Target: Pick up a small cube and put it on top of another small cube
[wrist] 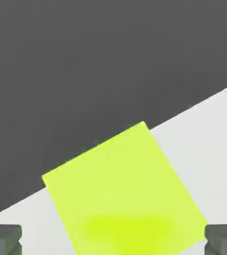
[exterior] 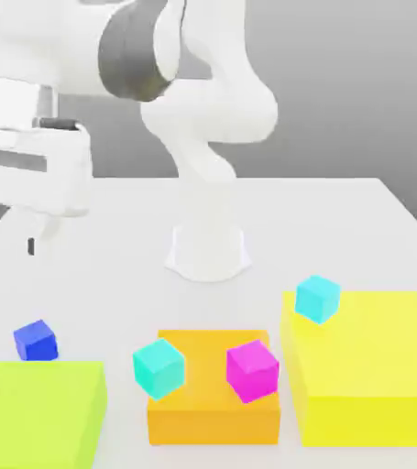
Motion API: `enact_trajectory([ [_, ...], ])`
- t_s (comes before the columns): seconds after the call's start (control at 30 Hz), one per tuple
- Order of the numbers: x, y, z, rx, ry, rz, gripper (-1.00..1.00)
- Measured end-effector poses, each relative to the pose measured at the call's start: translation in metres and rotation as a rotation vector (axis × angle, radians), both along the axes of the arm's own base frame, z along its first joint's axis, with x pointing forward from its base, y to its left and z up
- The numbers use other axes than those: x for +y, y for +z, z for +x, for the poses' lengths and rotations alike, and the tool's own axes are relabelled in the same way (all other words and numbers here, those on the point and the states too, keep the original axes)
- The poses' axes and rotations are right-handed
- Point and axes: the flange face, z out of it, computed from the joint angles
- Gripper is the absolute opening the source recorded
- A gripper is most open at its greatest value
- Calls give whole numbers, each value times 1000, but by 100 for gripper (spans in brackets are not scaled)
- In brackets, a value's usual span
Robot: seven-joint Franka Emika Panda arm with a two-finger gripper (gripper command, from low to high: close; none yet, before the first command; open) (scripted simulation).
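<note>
In the exterior view, the gripper (exterior: 8, 240) hangs above the table (exterior: 248, 201) at the exterior view's left, its pincer released. The small dark blue cube (exterior: 37, 341) sits on the table just beyond the lime green block (exterior: 38, 412). An orange block (exterior: 213, 430), a turquoise cube (exterior: 159, 369), a magenta cube (exterior: 253, 371), a cyan cube (exterior: 317, 299) and a yellow block (exterior: 367, 366) stand farther right.

In the hand view, the fingertips (wrist: 3, 240) are spread wide apart — nothing between them but the view of the lime green block and table.

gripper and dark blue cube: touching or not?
Apart. The exterior view shows it: the gripper's finger hangs well above the blue cube, with bare pale tabletop showing between them.
</note>
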Motion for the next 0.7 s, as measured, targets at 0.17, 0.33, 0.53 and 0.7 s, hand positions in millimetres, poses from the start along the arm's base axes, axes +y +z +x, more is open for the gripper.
enact_trajectory([
  [0.17,-42,-100,-70,141,-185,80,0],
  [0.33,-47,-166,-97,198,-239,110,0],
  [0.53,-46,-197,-99,200,-241,111,-100],
  [0.7,-46,-193,-99,200,-240,111,-100],
])
